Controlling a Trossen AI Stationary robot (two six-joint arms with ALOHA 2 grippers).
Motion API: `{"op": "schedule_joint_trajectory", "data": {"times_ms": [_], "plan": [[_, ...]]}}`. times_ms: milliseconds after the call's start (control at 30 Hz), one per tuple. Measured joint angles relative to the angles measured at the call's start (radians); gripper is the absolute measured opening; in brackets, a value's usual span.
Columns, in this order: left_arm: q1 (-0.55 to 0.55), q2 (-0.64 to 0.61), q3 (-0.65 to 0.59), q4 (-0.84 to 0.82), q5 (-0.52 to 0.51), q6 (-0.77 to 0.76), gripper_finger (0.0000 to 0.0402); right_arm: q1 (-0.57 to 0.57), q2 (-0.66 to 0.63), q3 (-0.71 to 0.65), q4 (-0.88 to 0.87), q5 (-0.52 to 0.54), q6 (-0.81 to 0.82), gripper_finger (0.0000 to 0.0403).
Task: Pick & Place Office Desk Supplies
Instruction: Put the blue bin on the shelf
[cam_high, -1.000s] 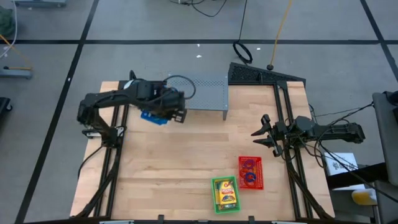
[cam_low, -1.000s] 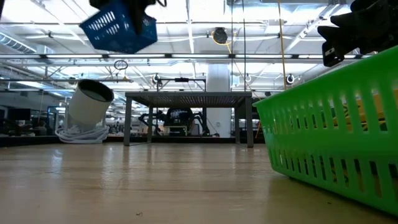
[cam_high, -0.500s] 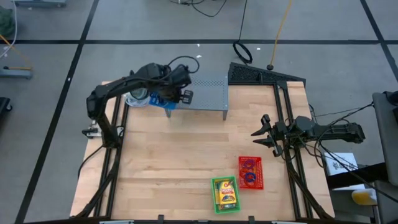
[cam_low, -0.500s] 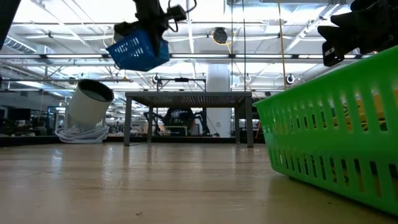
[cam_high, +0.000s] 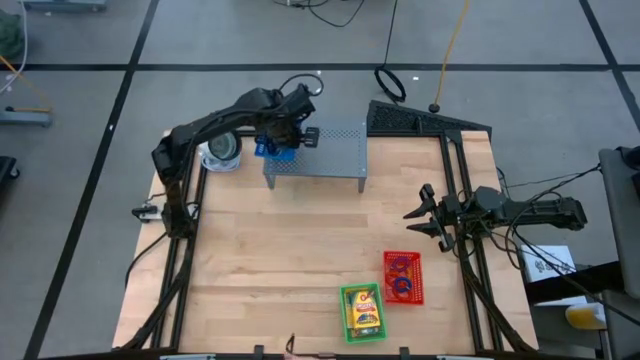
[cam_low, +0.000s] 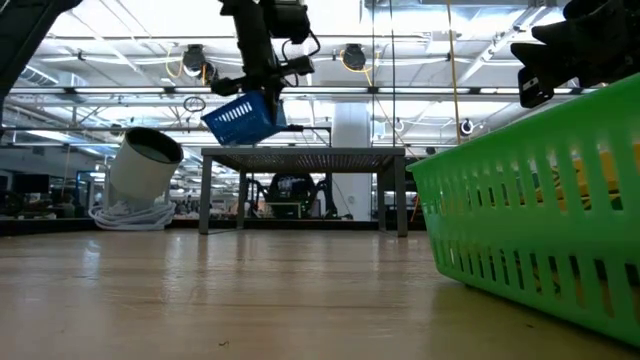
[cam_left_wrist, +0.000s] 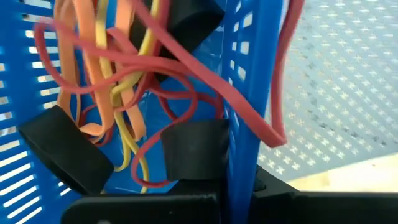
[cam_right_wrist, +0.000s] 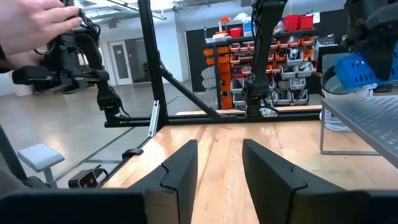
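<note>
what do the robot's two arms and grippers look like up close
Both arms are dark, nearly black, built of jointed links, with thin black cables looping along them. The left gripper has two flat black fingers with squared ends. The right gripper has two matte black fingers that are broad and angular, each with a stepped notch on its outer edge. No markings are visible on either.

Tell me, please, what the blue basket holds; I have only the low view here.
Observer: The left wrist view shows the blue basket holding tangled rubber bands and black clips.
Operator: Where does it hang over the shelf?
Observer: From above, the left hand holds it over the grey shelf's left end.
Operator: And the right hand?
Observer: The right hand waits open and empty at the table's right side.
</note>
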Motion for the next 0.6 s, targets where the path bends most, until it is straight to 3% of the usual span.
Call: {"op": "schedule_joint_trajectory", "data": {"times_ms": [600], "plan": [[0.023, 0.033, 0.000, 0.001, 0.047, -0.073, 0.0005, 0.000, 0.000, 0.000, -0.003, 0.002, 0.002, 0.0116]]}}
